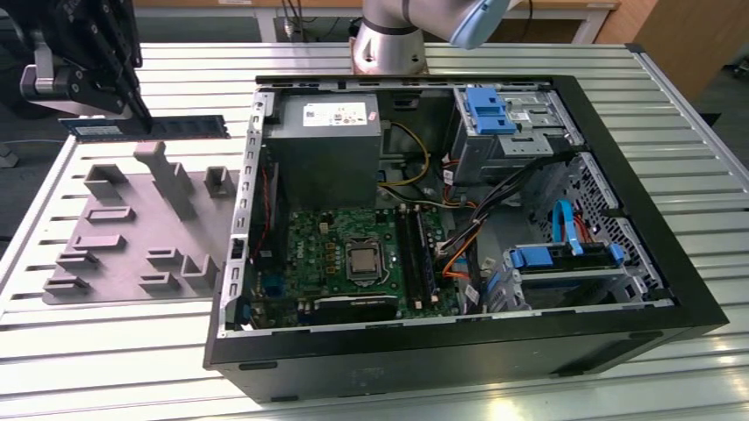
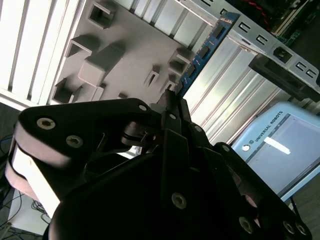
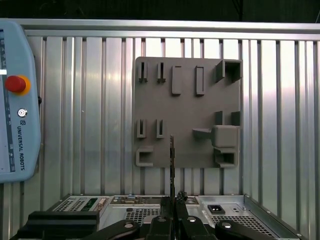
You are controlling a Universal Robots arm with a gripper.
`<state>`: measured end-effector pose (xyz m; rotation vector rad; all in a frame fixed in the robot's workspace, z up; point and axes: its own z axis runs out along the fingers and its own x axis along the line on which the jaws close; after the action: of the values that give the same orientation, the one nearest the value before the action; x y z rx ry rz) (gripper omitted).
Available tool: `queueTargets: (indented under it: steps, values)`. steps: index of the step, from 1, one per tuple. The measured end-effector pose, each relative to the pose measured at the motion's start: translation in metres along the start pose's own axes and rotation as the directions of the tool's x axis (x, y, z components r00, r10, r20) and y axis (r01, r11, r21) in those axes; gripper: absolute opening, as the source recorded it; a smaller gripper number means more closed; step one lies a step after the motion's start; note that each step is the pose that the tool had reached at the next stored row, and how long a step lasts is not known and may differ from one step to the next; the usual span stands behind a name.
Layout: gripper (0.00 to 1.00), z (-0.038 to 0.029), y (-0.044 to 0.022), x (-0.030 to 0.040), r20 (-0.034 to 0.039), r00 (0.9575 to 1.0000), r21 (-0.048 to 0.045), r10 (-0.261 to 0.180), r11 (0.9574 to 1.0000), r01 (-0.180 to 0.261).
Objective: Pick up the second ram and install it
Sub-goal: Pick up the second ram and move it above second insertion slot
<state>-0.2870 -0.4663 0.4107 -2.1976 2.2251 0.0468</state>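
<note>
The second ram [image 1: 175, 127], one thin dark blue-green board with a row of flat black chips, hangs level and on edge in the air above the grey holder plate [image 1: 117, 228], off the open computer case's [image 1: 468, 351] side on the exterior view's left. The gripper [image 1: 136, 119] has its black jaws pinched tight on the stick, which runs out from the fingertips in both wrist views [image 2: 202, 52] [image 3: 172, 150]. The plate is matte grey, studded with blocky slots and posts, and lies on the ribbed metal table [image 1: 117, 360]. Inside the case lie one green motherboard [image 1: 339, 254], one grey power supply box [image 1: 322, 140] and two bright blue plastic brackets [image 1: 486, 110] [image 1: 550, 257].
</note>
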Motion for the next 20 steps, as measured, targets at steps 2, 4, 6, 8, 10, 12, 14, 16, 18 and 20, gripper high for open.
queueTargets:
  steps: [2, 4, 6, 8, 10, 12, 14, 16, 18, 20]
  values:
    - [0.14, 0.0000, -0.0009, 0.0000, -0.0001, 1.0000, 0.0000, 0.000, 1.0000, 0.000]
    - [0.14, 0.0000, -0.0018, 0.0000, -0.0001, 1.0000, 0.0000, 0.000, 1.0000, 0.000]
    - [0.14, 0.0000, -0.0027, 0.0000, 0.0000, 1.0000, 0.0000, 0.000, 1.0000, 0.000]
    - [0.14, -0.0001, -0.0035, 0.0000, -0.0001, 1.0000, 0.0000, 0.000, 1.0000, 0.000]
    - [0.14, 0.0000, -0.0044, -0.0001, 0.0000, 1.0000, 0.0001, 0.000, 1.0000, 0.000]
    - [0.14, 0.0000, -0.0052, -0.0001, 0.0000, 1.0000, 0.0000, 0.000, 1.0000, 0.000]
    - [0.14, -0.0001, -0.0060, -0.0001, -0.0001, 1.0000, 0.0000, 0.000, 1.0000, 0.000]
    - [0.14, -0.0001, -0.0069, -0.0001, -0.0001, 1.0000, 0.0000, 0.000, 1.0000, 0.000]
    - [0.14, -0.0001, -0.0077, -0.0001, 0.0000, 1.0000, 0.0000, 0.000, 1.0000, 0.000]
    - [0.14, -0.0001, -0.0084, -0.0001, 0.0000, 1.0000, 0.0000, 0.000, 1.0000, 0.000]
